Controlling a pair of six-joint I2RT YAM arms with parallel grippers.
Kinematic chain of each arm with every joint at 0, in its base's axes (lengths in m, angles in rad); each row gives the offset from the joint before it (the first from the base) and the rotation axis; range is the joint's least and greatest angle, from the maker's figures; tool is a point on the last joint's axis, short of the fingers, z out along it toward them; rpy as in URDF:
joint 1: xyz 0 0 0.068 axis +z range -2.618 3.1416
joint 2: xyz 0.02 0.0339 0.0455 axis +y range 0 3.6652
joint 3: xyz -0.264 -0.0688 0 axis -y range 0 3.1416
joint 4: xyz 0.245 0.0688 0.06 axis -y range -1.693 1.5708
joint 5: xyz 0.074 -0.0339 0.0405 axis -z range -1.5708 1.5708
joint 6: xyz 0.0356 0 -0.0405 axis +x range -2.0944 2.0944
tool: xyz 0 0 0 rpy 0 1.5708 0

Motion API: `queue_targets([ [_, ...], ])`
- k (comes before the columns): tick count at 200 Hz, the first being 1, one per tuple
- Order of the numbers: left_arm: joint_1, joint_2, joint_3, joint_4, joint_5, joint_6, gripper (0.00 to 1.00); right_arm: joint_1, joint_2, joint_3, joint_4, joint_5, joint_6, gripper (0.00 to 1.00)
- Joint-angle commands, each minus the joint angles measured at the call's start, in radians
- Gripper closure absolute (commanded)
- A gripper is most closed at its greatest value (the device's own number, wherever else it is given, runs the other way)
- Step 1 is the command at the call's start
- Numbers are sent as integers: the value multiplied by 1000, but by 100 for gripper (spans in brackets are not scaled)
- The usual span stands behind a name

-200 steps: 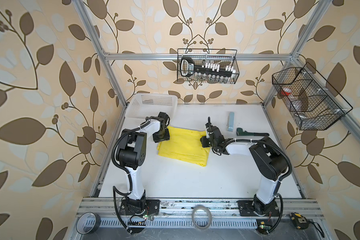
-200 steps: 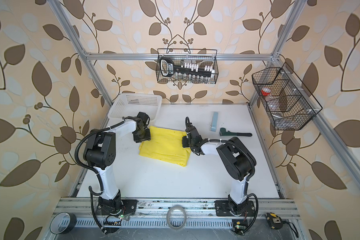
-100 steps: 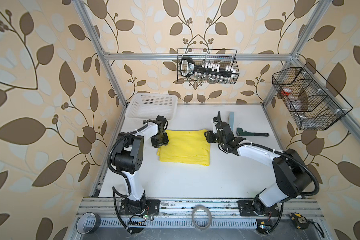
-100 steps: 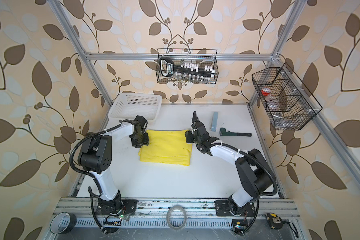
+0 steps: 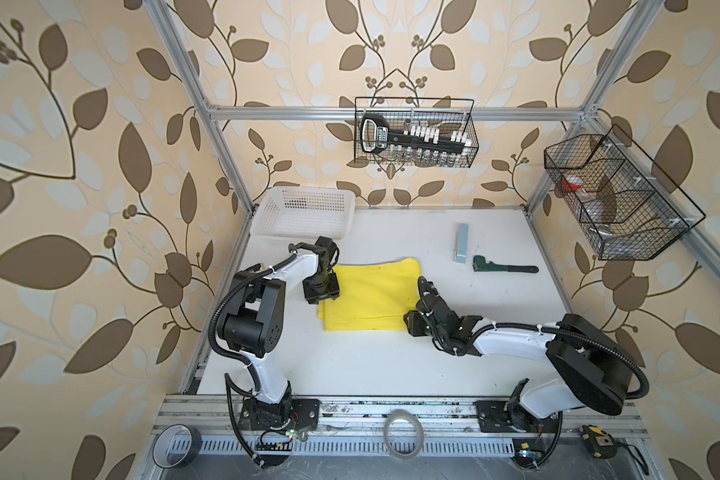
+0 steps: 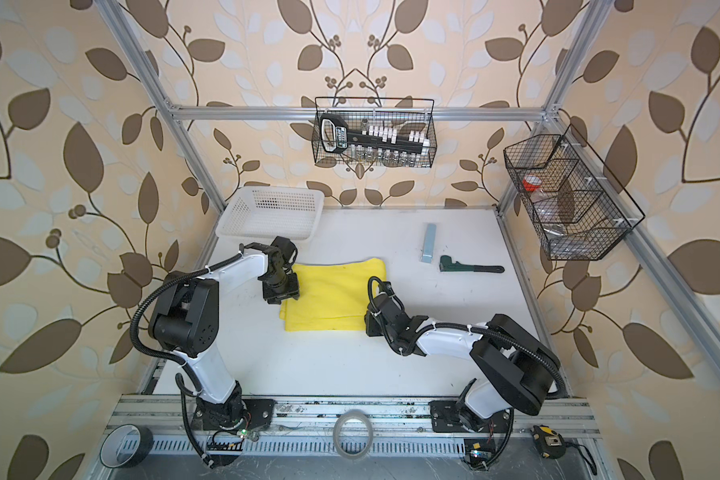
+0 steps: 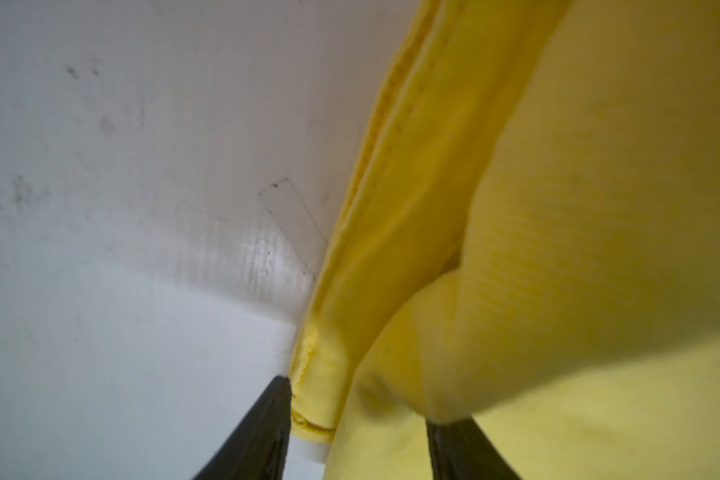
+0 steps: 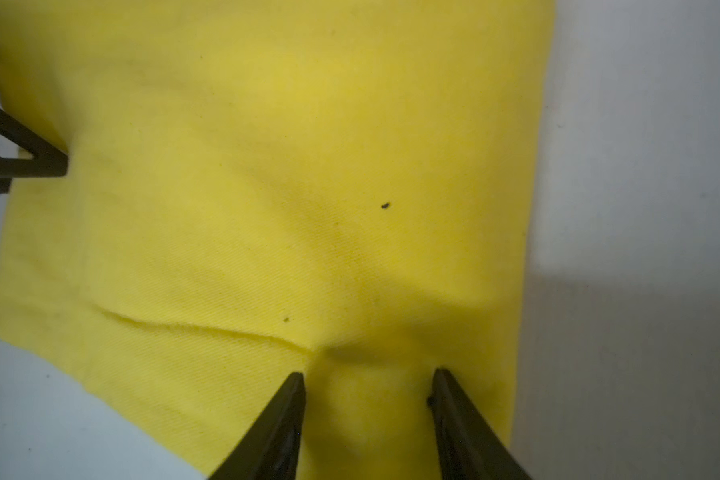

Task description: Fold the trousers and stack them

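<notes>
As bright yellow soft trousers (image 5: pixel 371 295) lie folded:
L gripper (image 7: pixel 356 401) straddles edge, clamp unclear; R gripper (image 8: pixel 368 372) jaws apart.

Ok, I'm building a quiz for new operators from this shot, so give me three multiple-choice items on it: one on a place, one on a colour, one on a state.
1. Where does the white basket stand?
A. at the back left corner of the table
B. at the near right corner
C. at the middle of the near edge

2. What colour are the trousers?
A. blue
B. yellow
C. grey

3. How do the trousers lie?
A. hanging in the air
B. crumpled in the white basket
C. folded flat on the table

Answers:
1 A: in both top views it sits against the back wall on the left.
2 B: the cloth is bright yellow in every view.
3 C: they form a flat, layered rectangle on the table.
</notes>
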Motion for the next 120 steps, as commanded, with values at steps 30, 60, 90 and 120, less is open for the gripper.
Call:
queue_targets([
  [30,-10,-26,154,-62,-47,30,43,18,-82,-11,-120,38,19,48],
  [60,-5,53,217,-31,-88,44,48,36,-86,75,-96,68,-45,43],
  [90,-3,154,289,-33,-125,57,55,71,16,139,0,78,-77,36],
  [120,-3,189,273,-15,-144,41,60,112,147,229,41,92,-78,31],
])
